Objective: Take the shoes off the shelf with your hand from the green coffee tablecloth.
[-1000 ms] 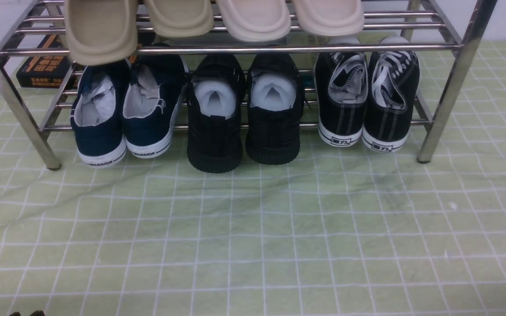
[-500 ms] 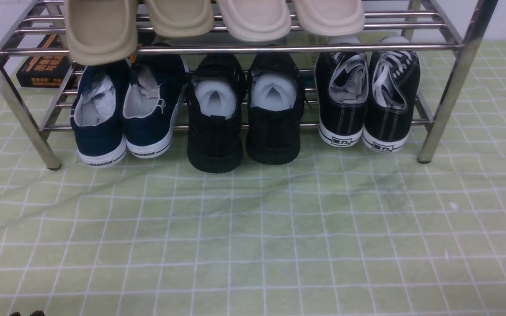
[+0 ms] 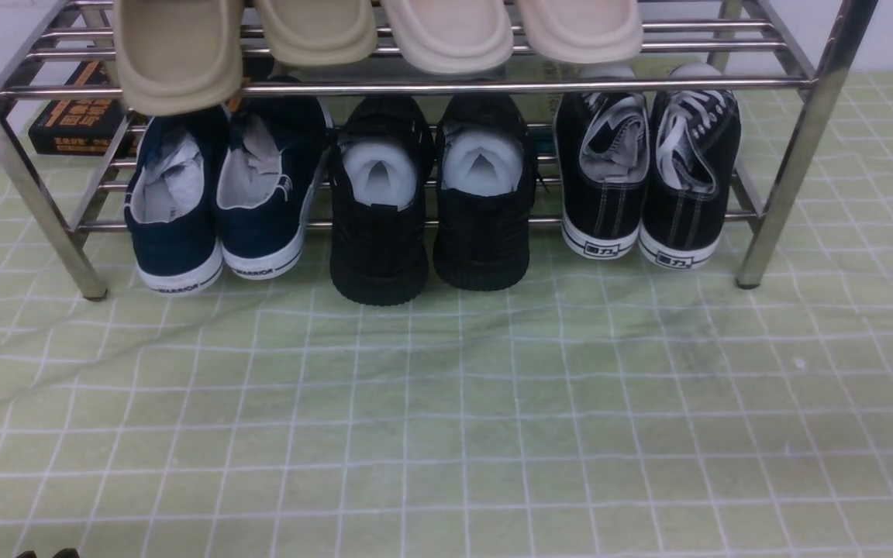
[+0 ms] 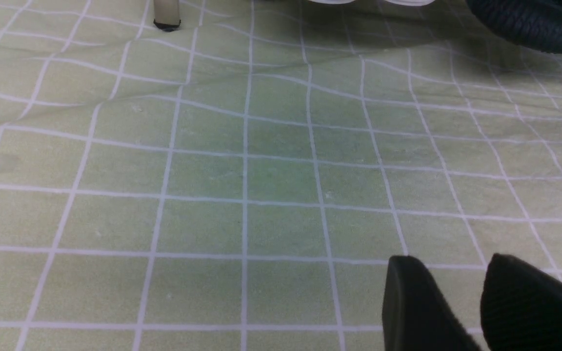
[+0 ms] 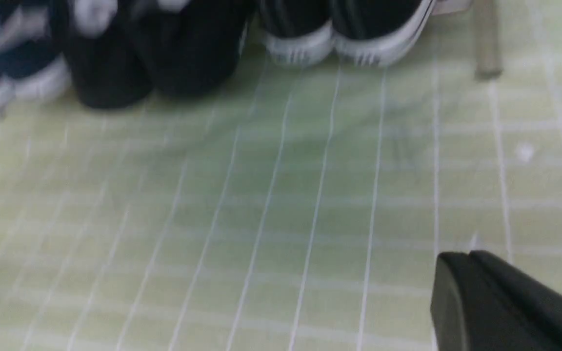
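The black canvas sneakers [image 3: 648,178] with white laces and white soles stand heels-out at the right end of the chrome shelf's [image 3: 791,155] lower tier. Their heels also show blurred in the right wrist view [image 5: 344,34]. The green gridded tablecloth [image 3: 446,403] lies under the shelf. My left gripper [image 4: 451,258] is open and empty, low over the cloth, far from the shoes; only its tips show in the front view [image 3: 46,553]. My right gripper [image 5: 466,256] is shut and empty, over the cloth in front of the sneakers.
A navy white-soled pair [image 3: 214,194] and an all-black pair [image 3: 431,201] share the lower tier. Several beige slippers [image 3: 384,31] hang over the upper tier. A dark book [image 3: 78,116] lies behind the shelf at left. A shelf leg [image 5: 486,44] stands right of the sneakers.
A thin dark edge has appeared at the right border of the front view. Shoes, shelf and left gripper tips have not moved.
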Robot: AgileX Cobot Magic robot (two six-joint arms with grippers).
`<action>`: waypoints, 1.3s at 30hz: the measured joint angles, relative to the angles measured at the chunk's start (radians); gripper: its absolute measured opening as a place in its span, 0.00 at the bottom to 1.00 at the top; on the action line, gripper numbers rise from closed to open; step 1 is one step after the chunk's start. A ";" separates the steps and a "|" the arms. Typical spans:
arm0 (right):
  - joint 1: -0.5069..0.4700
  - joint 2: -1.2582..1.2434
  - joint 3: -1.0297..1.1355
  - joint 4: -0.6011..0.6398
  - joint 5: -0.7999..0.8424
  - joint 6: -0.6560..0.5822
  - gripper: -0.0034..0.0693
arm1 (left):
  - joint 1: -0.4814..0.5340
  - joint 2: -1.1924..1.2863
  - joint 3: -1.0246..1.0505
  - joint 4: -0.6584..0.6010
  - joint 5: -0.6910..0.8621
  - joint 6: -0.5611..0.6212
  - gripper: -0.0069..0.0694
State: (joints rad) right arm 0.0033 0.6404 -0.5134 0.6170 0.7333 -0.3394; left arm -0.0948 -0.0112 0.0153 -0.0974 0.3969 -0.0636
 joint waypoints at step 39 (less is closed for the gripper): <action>0.523 1.329 -1.444 -0.678 0.368 0.620 0.44 | 0.000 0.000 0.000 0.000 0.000 0.000 0.41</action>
State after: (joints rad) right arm 0.5267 1.9691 -1.9572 -0.0611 1.1009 0.2804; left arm -0.0948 -0.0112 0.0153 -0.0974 0.3969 -0.0636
